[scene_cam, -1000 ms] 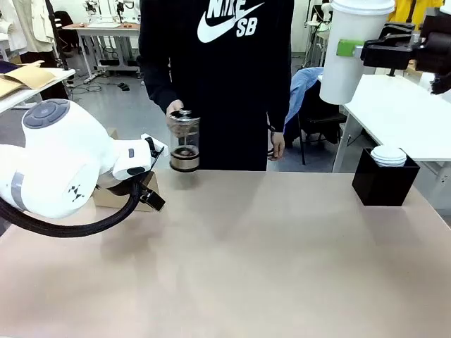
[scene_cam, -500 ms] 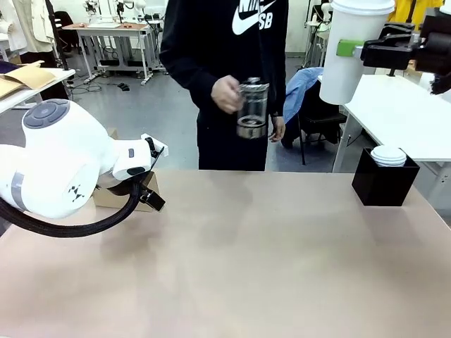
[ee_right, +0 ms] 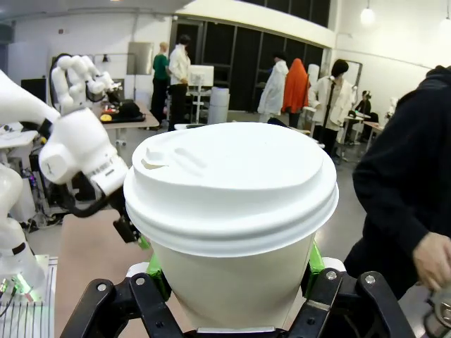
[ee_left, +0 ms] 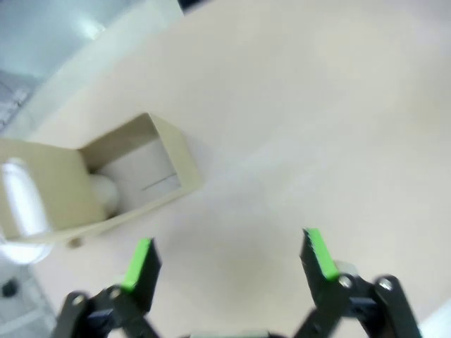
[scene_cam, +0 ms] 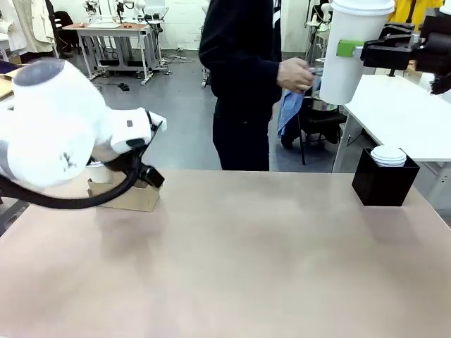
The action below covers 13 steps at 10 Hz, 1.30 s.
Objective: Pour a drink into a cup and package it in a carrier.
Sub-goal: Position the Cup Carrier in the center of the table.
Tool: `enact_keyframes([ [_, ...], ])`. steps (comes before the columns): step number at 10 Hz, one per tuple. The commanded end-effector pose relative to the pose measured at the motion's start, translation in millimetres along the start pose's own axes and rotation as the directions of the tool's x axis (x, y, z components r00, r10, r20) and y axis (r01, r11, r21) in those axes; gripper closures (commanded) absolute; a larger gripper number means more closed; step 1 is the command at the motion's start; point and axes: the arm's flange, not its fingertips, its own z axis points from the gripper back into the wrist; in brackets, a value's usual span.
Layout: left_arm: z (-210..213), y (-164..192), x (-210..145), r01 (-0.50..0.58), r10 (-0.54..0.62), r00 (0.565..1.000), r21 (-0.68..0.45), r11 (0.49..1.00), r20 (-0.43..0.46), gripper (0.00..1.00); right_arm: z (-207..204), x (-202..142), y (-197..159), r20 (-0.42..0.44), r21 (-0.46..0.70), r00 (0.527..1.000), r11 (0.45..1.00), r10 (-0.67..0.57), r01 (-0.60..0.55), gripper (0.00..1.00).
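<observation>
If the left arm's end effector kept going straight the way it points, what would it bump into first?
The left end effector would probably meet bare table first; the cardboard box lies off to one side.

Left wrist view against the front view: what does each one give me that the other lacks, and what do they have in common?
Left wrist view: the left gripper, open, its green pads apart above the table, and a look down into the carrier, where something white lies, too blurred to name.
Front view: the person's hand at the far side, the right gripper shut on a white lidded cup held high, and a black box of white lids.
Both: the cardboard carrier and the tan table it rests on.
</observation>
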Motion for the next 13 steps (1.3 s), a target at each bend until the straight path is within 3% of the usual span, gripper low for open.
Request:
enact_keyframes([
  [1,46.4,-17.0,30.9,-0.07,0.072,0.996,0.046,0.996,-0.044,0.0,-0.3,1.5,-1.0,0.009,0.001,1.0,1.0,0.005,-0.005,0.2],
  [3,88.0,-8.3,64.5,-0.179,0.186,0.982,0.138,0.974,-0.034,0.0,-0.3,1.5,-1.0,0.009,0.001,1.0,1.0,0.005,-0.005,0.2],
  [6,116.3,30.1,88.8,-0.292,0.298,0.955,0.197,0.936,-0.002,0.0,-0.3,1.5,-1.0,0.009,0.001,1.0,1.0,0.005,-0.005,0.2],
  [10,96.4,115.4,74.8,-0.479,0.491,0.871,0.223,0.849,0.001,0.0,-0.3,1.5,-1.0,0.009,0.001,1.0,1.0,0.005,-0.005,0.2],
  [13,65.2,143.8,54.8,-0.523,0.539,0.841,0.175,0.834,-0.058,0.0,-0.3,1.5,-1.0,0.009,0.001,1.0,1.0,0.005,-0.005,0.2],
])
